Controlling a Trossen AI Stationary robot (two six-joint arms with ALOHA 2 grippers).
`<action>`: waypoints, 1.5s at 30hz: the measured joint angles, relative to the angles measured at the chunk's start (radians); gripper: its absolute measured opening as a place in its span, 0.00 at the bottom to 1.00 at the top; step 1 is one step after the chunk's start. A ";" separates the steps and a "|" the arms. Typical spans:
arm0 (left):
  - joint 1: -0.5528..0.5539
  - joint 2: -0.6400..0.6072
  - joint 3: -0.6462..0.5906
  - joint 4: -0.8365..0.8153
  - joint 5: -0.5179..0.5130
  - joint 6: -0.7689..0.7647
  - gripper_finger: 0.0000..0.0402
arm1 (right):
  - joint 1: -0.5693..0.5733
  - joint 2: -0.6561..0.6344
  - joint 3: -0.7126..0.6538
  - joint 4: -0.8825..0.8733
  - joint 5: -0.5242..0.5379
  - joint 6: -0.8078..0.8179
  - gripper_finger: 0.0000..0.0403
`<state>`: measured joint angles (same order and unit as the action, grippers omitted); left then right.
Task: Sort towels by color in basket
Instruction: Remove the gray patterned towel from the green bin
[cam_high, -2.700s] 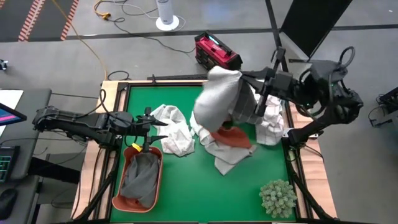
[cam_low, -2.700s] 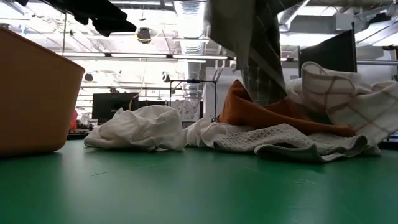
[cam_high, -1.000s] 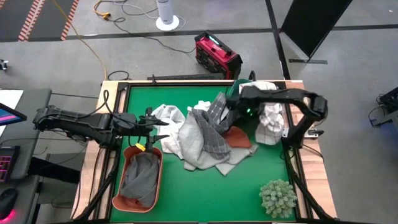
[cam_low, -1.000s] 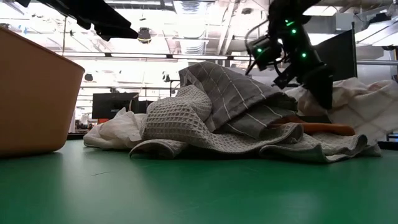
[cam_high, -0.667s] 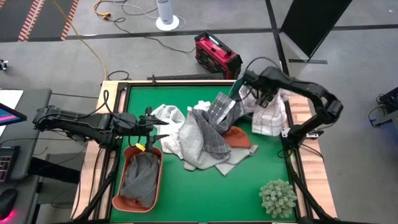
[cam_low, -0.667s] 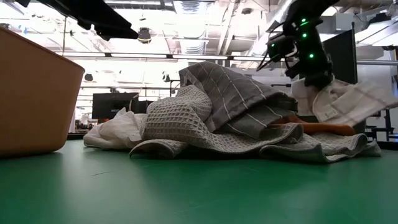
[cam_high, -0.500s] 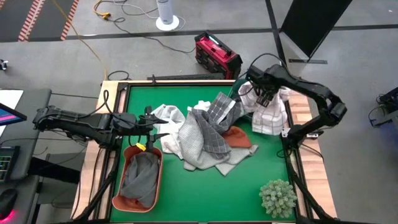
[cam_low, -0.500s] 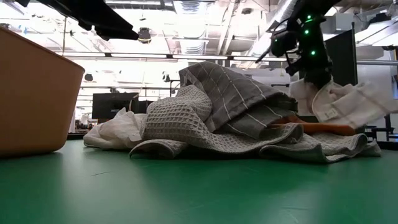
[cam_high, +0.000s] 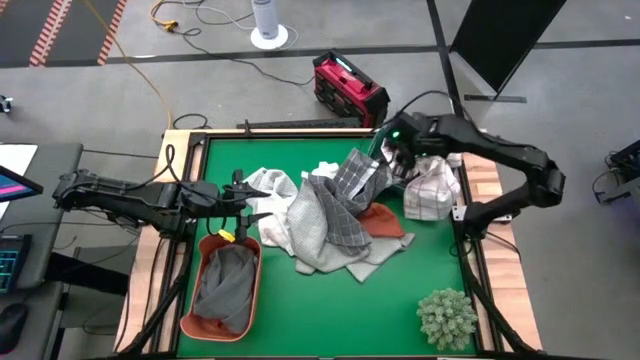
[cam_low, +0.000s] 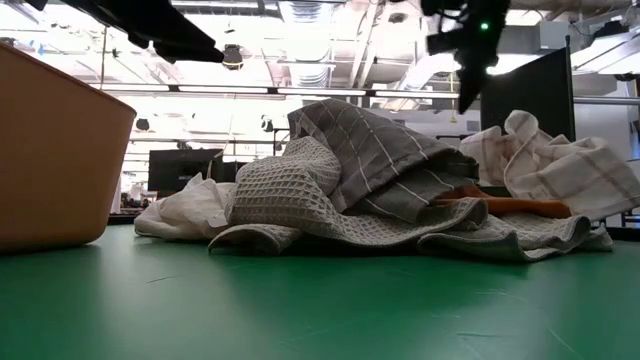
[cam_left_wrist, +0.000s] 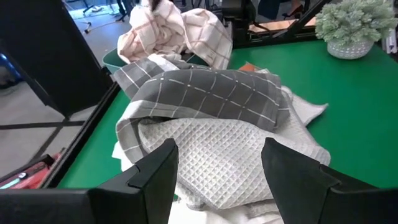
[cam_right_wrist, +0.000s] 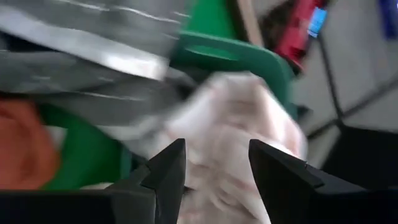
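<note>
Near the desk's far right corner, the right gripper (cam_high: 400, 160) hovers with its fingers spread and nothing between them, just above the white checked towel (cam_high: 432, 190), which lies bunched against the right edge of the desk (cam_high: 400, 300). Toward the middle of the desk sits the main heap: a grey checked towel (cam_high: 350, 200) draped over a plain grey waffle towel (cam_high: 312, 235), with a rust-orange towel (cam_high: 385, 220) peeking out on the heap's right side and a white towel (cam_high: 270, 190) spilling toward the far left. The basket (cam_high: 200, 325) stands at the near left corner and already holds a grey cloth (its far corner is hidden by the left arm).

The left gripper (cam_high: 238, 200) waits over the left edge beside the basket, its fingers apart and empty, facing the heap; its wrist view shows the grey checked towel lying crosswise on top of the waffle towel.

What the next pick seems to turn on: the grey checked towel lies just to the left of the right gripper, nearer the desk's centre, its long axis running roughly from the far edge toward the near edge. The right arm is the closer one to it, well above its far end, while the left arm stands nearer the basket.
</note>
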<state>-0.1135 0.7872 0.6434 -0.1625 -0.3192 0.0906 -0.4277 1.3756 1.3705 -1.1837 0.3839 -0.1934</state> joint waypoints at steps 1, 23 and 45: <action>0.000 0.000 0.000 -0.002 -0.004 0.000 0.55 | 0.014 0.023 0.000 0.008 -0.021 -0.012 0.53; 0.000 -0.079 0.001 -0.153 -0.014 -0.047 0.55 | -0.316 0.341 -0.082 0.041 0.098 -0.010 0.53; 0.000 -0.179 0.001 -0.109 -0.084 -0.027 0.55 | -0.370 0.021 -0.007 0.029 0.030 -0.081 0.53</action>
<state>-0.1135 0.6086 0.6441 -0.2713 -0.4031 0.0640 -0.7980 1.3968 1.3632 -1.1545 0.4138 -0.2744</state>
